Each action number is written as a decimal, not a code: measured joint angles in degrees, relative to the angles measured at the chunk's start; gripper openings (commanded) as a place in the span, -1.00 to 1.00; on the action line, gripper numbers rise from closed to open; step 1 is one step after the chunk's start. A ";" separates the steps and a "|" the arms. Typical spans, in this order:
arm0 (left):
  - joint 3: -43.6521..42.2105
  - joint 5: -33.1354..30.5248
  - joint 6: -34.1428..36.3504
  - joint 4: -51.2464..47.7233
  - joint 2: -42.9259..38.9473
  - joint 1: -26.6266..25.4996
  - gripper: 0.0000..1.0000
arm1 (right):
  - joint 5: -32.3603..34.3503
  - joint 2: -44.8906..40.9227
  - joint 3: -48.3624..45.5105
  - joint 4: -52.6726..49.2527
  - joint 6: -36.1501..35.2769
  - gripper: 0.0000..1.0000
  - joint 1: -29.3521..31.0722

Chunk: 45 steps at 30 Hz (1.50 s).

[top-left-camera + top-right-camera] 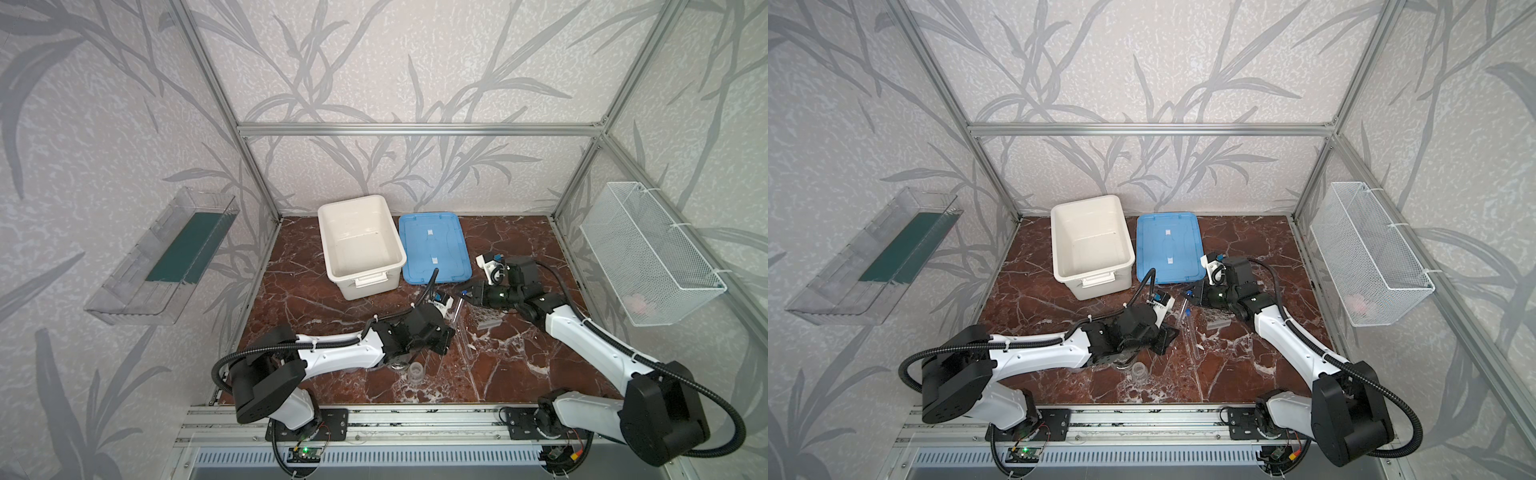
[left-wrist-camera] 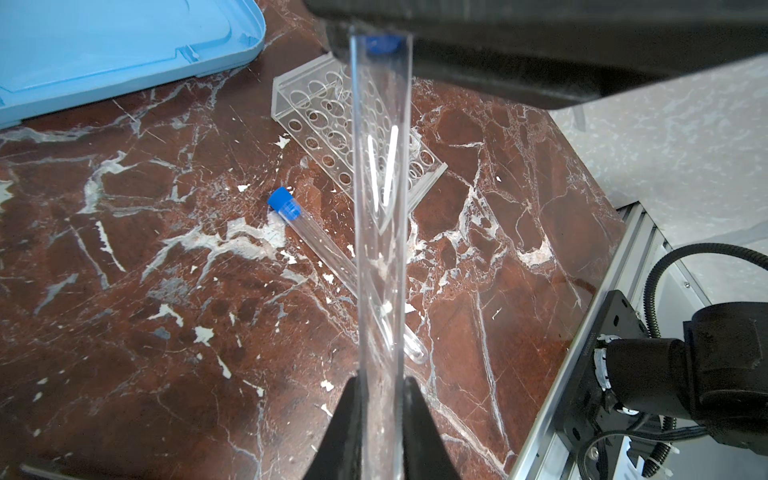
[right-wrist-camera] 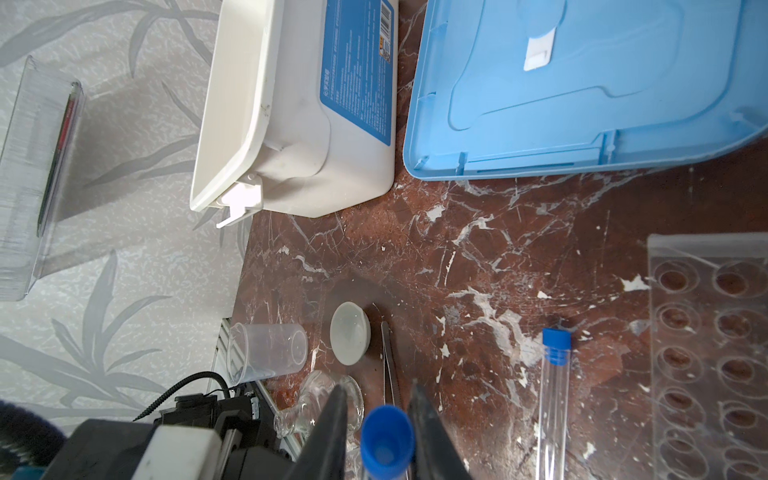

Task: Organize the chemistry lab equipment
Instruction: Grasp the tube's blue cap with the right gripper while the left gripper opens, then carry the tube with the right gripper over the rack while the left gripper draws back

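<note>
Left tool (image 2: 382, 386) clamps one test tube (image 2: 380, 257); right tool (image 3: 378, 386) narrow around its blue cap (image 3: 386, 440), grip unconfirmed. Rack (image 2: 316, 104), toward 3 o'clock on tabletop (image 1: 299, 299), holds nothing. Second tube (image 2: 316, 241) lies loose beside it. Beaker (image 3: 268, 353), dish (image 3: 350, 338) unsorted. Judged early stage.

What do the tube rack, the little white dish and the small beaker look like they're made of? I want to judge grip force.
The tube rack looks like clear, glossy rigid sheet with drilled holes and bright cut edges, probably acrylic. The white dish is opaque and smooth with a soft sheen; it could be ceramic or plastic, I cannot tell which. The beaker is translucent and slightly cloudy, so likely plastic rather than glass.
</note>
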 measured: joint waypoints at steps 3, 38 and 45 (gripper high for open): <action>0.00 0.02 0.02 -0.02 0.00 0.00 -0.65 | -0.09 0.00 -0.33 0.00 -0.04 -0.58 0.00; 15.21 -1.29 -12.83 -2.91 4.50 0.11 0.98 | 31.41 -18.62 -2.40 -3.85 -16.76 -0.65 0.02; 17.29 -1.49 -16.90 -5.60 9.44 0.42 0.98 | 38.51 -16.79 -5.11 2.14 -20.55 -0.65 0.02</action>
